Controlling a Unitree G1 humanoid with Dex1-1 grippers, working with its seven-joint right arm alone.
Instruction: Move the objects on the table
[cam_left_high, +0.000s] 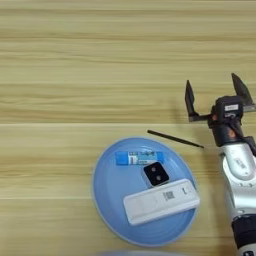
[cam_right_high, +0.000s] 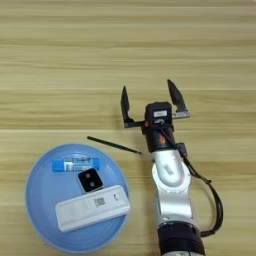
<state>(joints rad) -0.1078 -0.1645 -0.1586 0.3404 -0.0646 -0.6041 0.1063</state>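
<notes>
All three objects lie on the round light-blue plate (cam_left_high: 107, 195) on the table (cam_left_high: 75, 75). The short blue tube (cam_left_high: 138, 158) rests near the plate's far side. Just below it is the tiny black square piece (cam_left_high: 155, 174) with its two lens-like dots. The white bar-shaped device (cam_left_high: 161, 201) lies across the plate's near half. My right gripper (cam_right_high: 149, 100) is open over bare wood, up and to the right of the plate, holding nothing. The silver forearm (cam_right_high: 171, 192) runs down to the picture's bottom edge.
A thin black rod (cam_right_high: 114, 145) slants from the wrist toward the plate's upper right rim. A black cable (cam_right_high: 212, 197) loops beside the forearm. Bare wood stretches across the far half and the left of the table.
</notes>
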